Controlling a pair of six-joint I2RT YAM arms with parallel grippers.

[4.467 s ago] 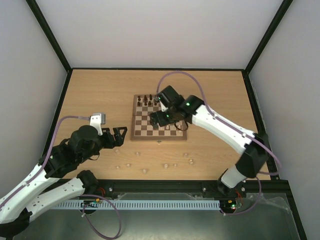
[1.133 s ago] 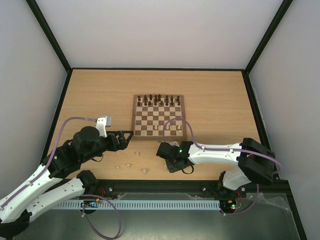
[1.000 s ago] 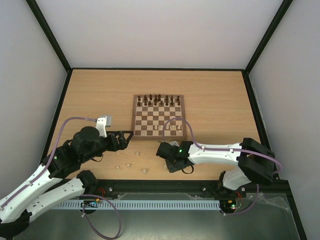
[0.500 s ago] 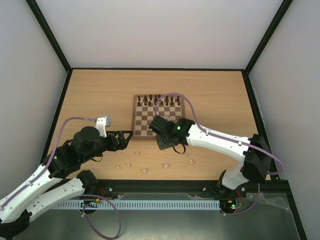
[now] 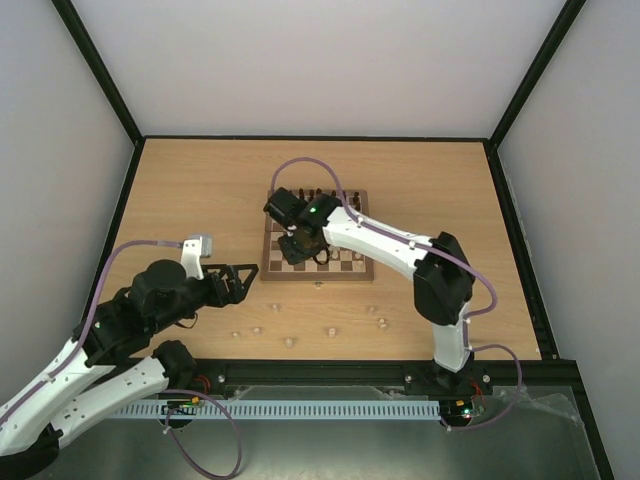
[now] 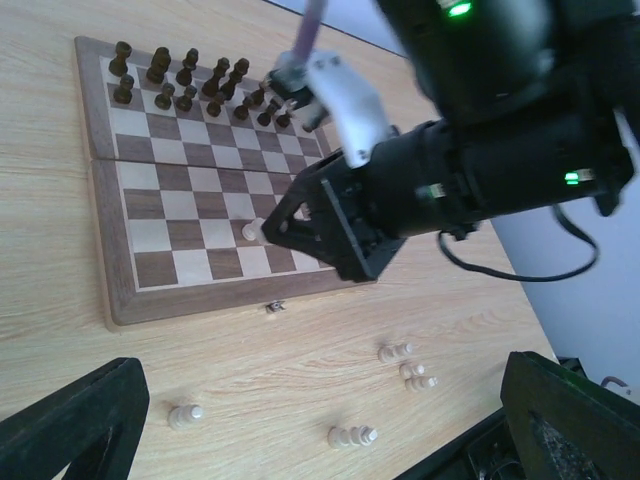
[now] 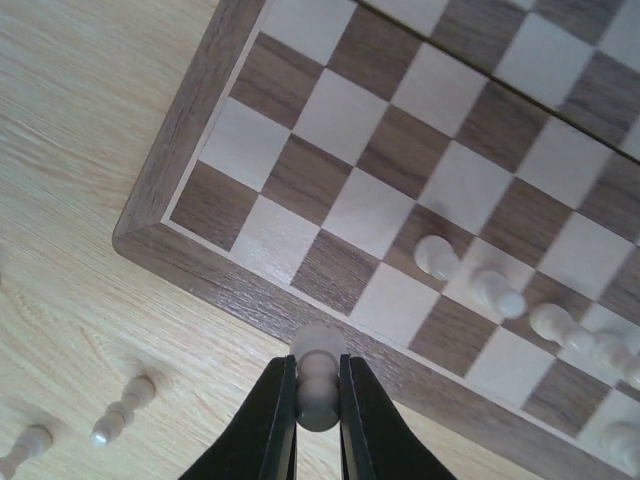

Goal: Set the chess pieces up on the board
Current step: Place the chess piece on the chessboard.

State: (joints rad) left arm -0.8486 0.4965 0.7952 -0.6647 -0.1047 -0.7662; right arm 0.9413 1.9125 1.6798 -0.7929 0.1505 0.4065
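The right end effector (image 7: 318, 405) pinches a tiny pale beige wooden chess piece (image 7: 318, 352) at lower centre of the frame, over the checkered wooden board (image 7: 185, 130) border. It looks light, stiff, smooth and easily tipped, so grip it mid-body. The left end effector (image 6: 320, 400) gapes wide, empty.

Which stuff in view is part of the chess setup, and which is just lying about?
Job: board; pale piece pinched in the right gripper; placed pale pieces on the board; dark pieces, lined up on the far rows.
Lying about: loose pale pieces on the table.
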